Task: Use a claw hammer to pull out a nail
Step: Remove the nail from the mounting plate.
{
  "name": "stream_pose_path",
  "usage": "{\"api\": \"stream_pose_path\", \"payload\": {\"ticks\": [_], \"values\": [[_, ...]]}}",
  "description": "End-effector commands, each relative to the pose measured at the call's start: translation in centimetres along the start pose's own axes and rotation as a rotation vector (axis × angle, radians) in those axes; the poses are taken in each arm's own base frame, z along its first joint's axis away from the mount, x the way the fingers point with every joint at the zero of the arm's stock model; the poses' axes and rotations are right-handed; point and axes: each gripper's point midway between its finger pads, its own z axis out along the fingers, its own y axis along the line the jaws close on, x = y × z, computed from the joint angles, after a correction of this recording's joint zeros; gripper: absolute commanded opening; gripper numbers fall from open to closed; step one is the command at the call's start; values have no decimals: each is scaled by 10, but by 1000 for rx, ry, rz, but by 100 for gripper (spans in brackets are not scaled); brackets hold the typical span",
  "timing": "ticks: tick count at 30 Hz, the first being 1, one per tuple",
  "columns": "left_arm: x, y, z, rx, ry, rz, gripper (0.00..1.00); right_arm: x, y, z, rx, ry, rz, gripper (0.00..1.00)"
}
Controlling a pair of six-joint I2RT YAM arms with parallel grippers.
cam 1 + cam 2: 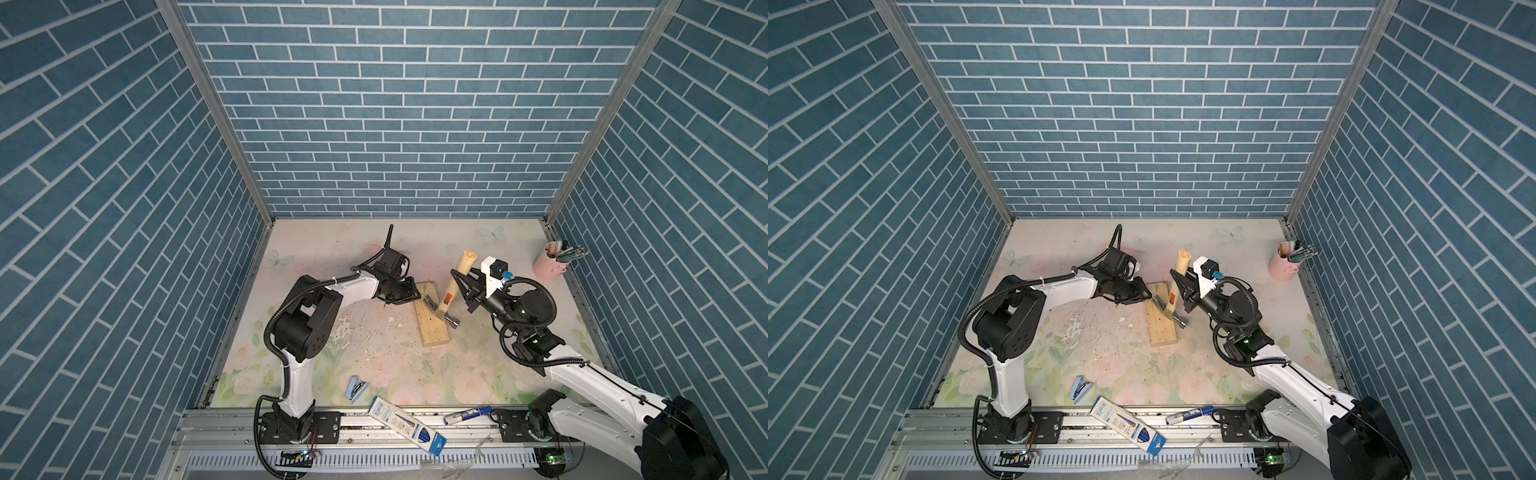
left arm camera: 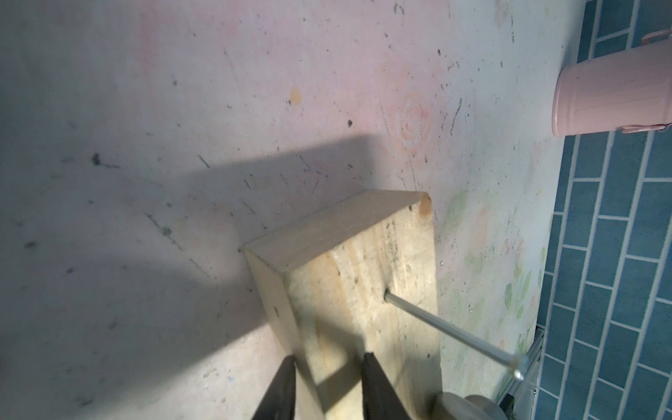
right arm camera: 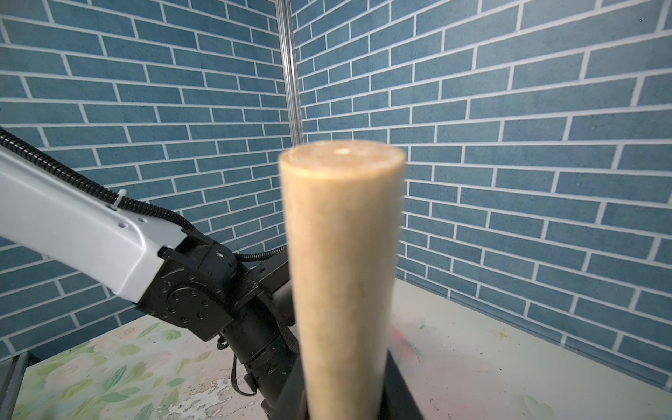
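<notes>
Floral table (image 1: pixel 457 374) carries the wood block (image 1: pixel 434 328), left gripper (image 2: pixel 325 385) clamped narrow across its end, right gripper (image 1: pixel 465 286) closed on the claw hammer (image 1: pixel 451 291) handle, head on block at nail (image 2: pixel 451 329); prying step, next likely levering handle back.

Bright overhead light; wrist views blurred, shadowed.

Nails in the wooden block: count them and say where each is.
1. The nail sticks out, tilted, from the top face of the wooden block, near the end by the left gripper. The claw hammer may hide others.
</notes>
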Motion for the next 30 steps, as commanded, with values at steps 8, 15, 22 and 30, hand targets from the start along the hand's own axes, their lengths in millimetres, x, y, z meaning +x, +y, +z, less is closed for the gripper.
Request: {"api": "stream_pose_path", "payload": {"ticks": [8, 15, 22, 30], "values": [[37, 53, 21, -158, 98, -75, 31, 42, -4, -12, 25, 79, 39, 0], [44, 61, 23, -176, 113, -93, 31, 41, -5, -16, 35, 54, 28, 0], [47, 63, 24, -177, 117, -102, 31, 41, -9, -20, 65, 28, 19, 0], [46, 62, 23, -172, 116, -103, 31, 33, -20, -27, 135, -24, -15, 0]]}}
